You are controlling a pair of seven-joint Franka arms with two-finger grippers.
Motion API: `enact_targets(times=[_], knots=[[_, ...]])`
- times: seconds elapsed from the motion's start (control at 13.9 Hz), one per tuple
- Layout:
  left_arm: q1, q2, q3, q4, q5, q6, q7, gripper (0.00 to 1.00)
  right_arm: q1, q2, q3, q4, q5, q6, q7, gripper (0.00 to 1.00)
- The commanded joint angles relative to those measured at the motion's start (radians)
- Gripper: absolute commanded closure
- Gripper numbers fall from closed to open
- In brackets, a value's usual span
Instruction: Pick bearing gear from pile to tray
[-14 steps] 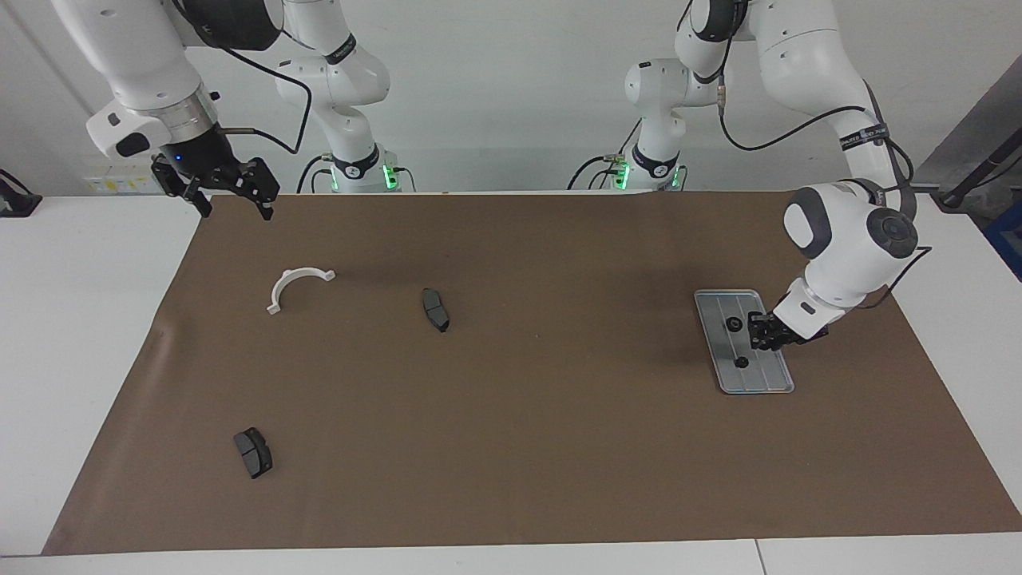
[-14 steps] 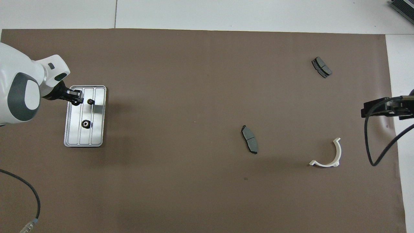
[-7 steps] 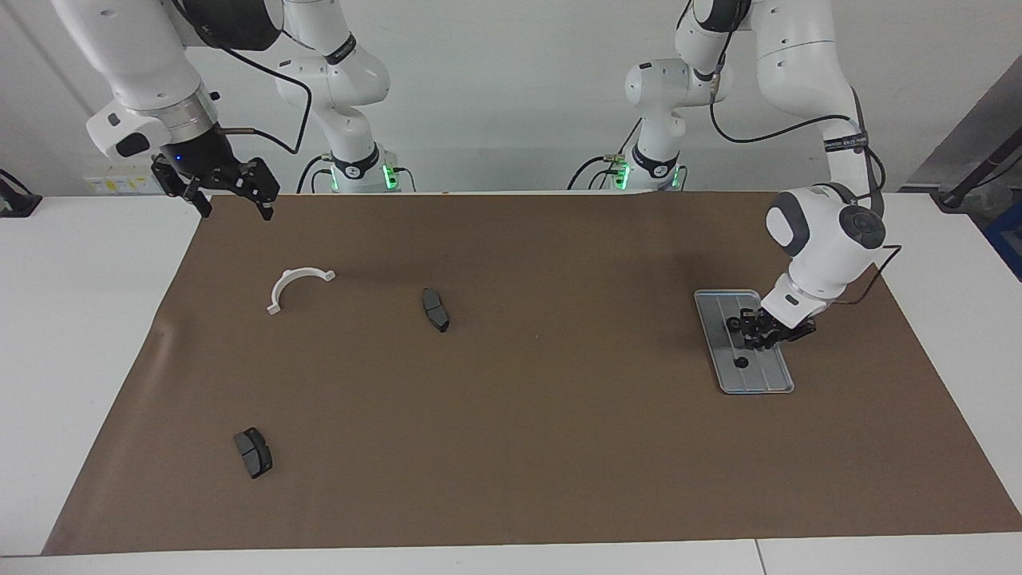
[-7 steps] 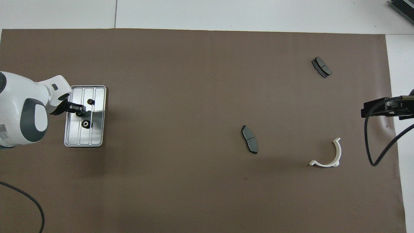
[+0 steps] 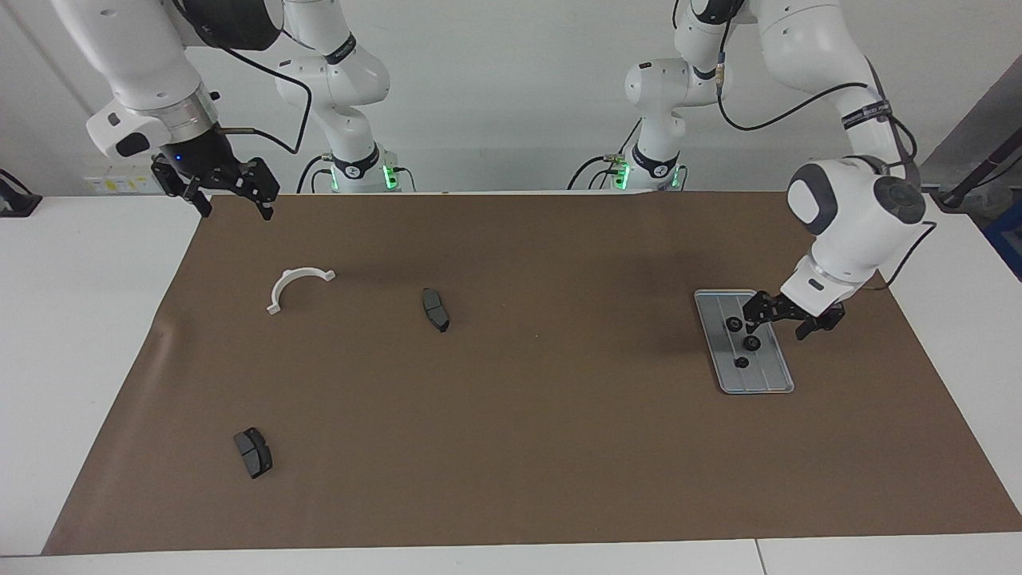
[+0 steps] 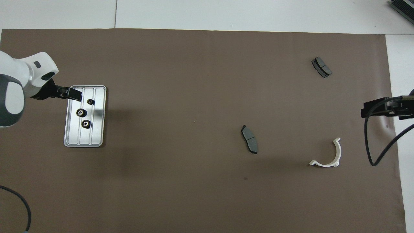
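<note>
The silver tray (image 5: 760, 382) (image 6: 84, 138) lies toward the left arm's end of the table. Three black bearing gears rest in it: one nearest the robots (image 5: 733, 323) (image 6: 85, 123), a middle one (image 5: 751, 343) (image 6: 80, 112) and a small one farthest out (image 5: 741, 362) (image 6: 91, 102). My left gripper (image 5: 786, 319) (image 6: 72, 94) hangs open and holds nothing, just above the tray's outer long rim. The pile's other parts are a white bracket (image 5: 297, 286) (image 6: 326, 156) and two dark brake pads (image 5: 435, 309) (image 6: 249, 143), (image 5: 253, 452) (image 6: 321, 67). My right gripper (image 5: 234, 204) (image 6: 376, 109) waits open, raised over the mat's edge.
A brown mat (image 5: 559, 447) covers most of the white table. The bracket and pads are spread toward the right arm's end. A black cable (image 6: 372, 149) hangs from the right arm beside the bracket.
The left gripper has opened and left a third gear in the middle of the tray, then risen and drawn back toward the tray's rim. The right arm has not moved.
</note>
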Motion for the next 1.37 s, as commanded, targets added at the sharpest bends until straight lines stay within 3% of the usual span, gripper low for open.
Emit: enact_targets(times=[0.0, 0.14, 0.36, 0.58, 0.79, 1.3], knots=[[-0.024, 0.001, 0.01, 0.24, 0.008, -0.289, -0.053, 0.0, -0.005, -0.018, 0.002, -0.011, 0.021, -0.009, -0.02, 0.0], [-0.024, -0.06, 0.01, 0.273, 0.008, -0.36, -0.053, 0.0, -0.005, -0.018, 0.002, -0.011, 0.021, -0.009, -0.02, 0.0], [-0.013, -0.18, 0.013, 0.246, 0.01, -0.429, -0.05, 0.0, -0.005, -0.018, 0.002, -0.011, 0.021, -0.009, -0.018, 0.0], [-0.022, -0.213, 0.013, 0.181, 0.034, -0.416, -0.057, 0.0, -0.005, -0.018, 0.002, -0.011, 0.021, -0.009, -0.018, 0.0], [-0.025, -0.25, 0.01, 0.089, 0.073, -0.302, -0.065, 0.0, -0.005, -0.018, 0.002, -0.011, 0.021, -0.009, -0.018, 0.0], [-0.017, -0.257, 0.008, 0.083, 0.071, -0.3, -0.064, 0.0, -0.005, -0.018, 0.002, -0.011, 0.021, -0.009, -0.018, 0.0]])
